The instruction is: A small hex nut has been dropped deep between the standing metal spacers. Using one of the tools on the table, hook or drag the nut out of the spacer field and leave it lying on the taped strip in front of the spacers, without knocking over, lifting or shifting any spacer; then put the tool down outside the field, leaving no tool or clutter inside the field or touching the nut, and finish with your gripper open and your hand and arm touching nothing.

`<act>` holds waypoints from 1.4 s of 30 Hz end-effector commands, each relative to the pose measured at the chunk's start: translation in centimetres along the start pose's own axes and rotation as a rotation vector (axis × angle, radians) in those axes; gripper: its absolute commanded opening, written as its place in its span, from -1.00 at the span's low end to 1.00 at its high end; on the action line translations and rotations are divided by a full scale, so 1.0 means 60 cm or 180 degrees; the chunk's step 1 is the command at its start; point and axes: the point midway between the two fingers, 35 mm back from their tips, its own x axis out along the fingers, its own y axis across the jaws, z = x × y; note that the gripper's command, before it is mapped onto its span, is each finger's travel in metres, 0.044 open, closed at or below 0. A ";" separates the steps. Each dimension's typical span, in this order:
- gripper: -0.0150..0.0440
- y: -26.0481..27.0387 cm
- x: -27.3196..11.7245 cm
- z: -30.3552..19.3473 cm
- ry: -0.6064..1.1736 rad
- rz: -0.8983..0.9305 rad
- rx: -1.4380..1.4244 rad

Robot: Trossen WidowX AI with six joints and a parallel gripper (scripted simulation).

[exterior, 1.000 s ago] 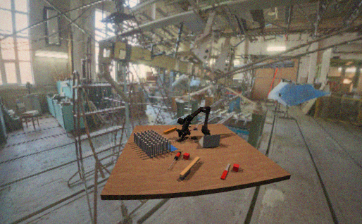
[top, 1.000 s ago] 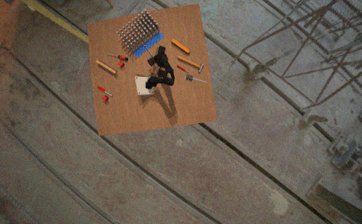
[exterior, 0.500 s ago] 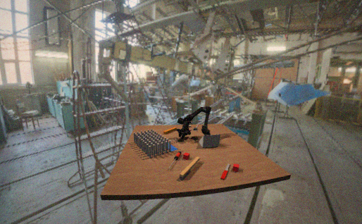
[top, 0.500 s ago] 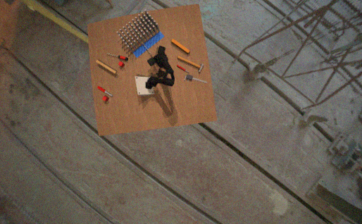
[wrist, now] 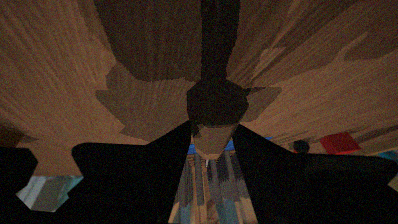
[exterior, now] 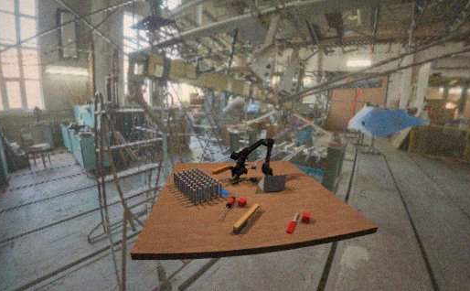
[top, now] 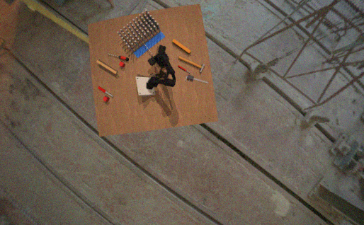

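My gripper (top: 156,56) (wrist: 211,125) is shut on a tool with a dark faceted handle (wrist: 217,102). The tool's thin metal rod (top: 147,49) (wrist: 207,162) points away from the fingers, across the taped strip toward the spacers. The blue taped strip (top: 157,39) (exterior: 225,192) (wrist: 191,149) lies along the front of the field. The metal spacers (top: 138,30) (exterior: 197,185) (wrist: 215,185) stand upright in several rows. The rod's tip is too small to place exactly against the front row. I cannot make out the hex nut in any view.
A screwdriver (top: 124,58) (exterior: 230,201), a red cube (top: 122,64) (exterior: 241,202) (wrist: 340,143) and a wooden bar (top: 107,67) (exterior: 246,218) lie left of the arm in the top view. An orange bar (top: 181,46) and a hammer (top: 190,62) lie right.
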 end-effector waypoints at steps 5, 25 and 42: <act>-0.49 0.002 -0.019 0.007 0.0016 0.0021 0.0010; -0.49 -0.008 -0.093 0.008 -0.0001 -0.0031 0.0010; -0.49 -0.021 -0.190 -0.065 -0.0003 -0.0026 0.0023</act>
